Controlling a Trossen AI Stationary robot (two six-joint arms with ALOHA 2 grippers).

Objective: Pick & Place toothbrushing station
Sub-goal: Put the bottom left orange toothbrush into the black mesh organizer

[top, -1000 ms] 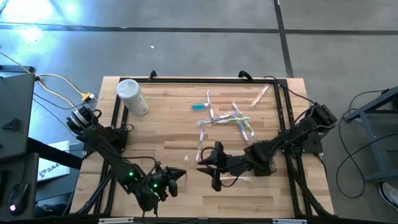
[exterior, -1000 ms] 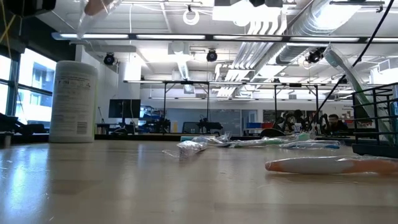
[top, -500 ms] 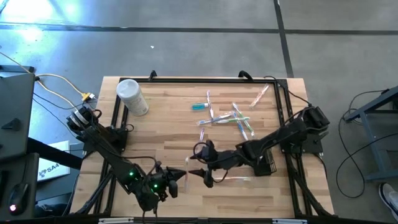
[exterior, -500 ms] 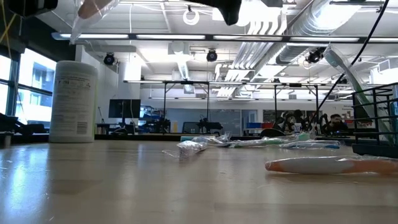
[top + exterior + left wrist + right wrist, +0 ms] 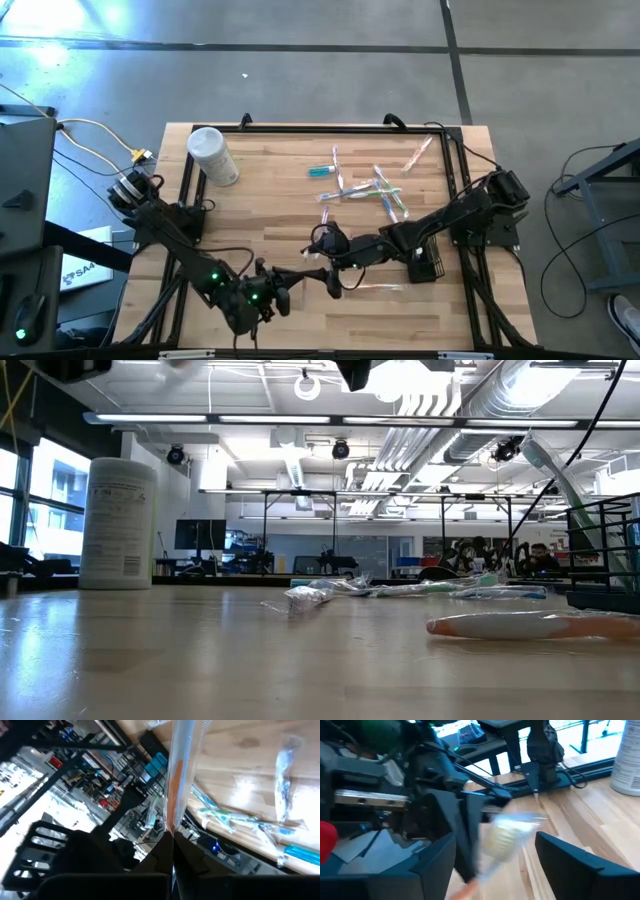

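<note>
Clear-wrapped toothbrushes (image 5: 365, 188) scattered mid-table; black mesh holder (image 5: 427, 265) beside.

Concrete floor (image 5: 300, 70) all round, grey with dark seam lines crossing it; the table (image 5: 260, 210) is pale butcher-block wood; from table height the room runs deep, with an open ceiling of white ducts (image 5: 520, 390) and pipes, and strip lights (image 5: 240, 418) glaring; big windows (image 5: 40, 500) on one side let in daylight; black frame rigs (image 5: 390, 530) and screens (image 5: 200, 535) stand at the back.
</note>
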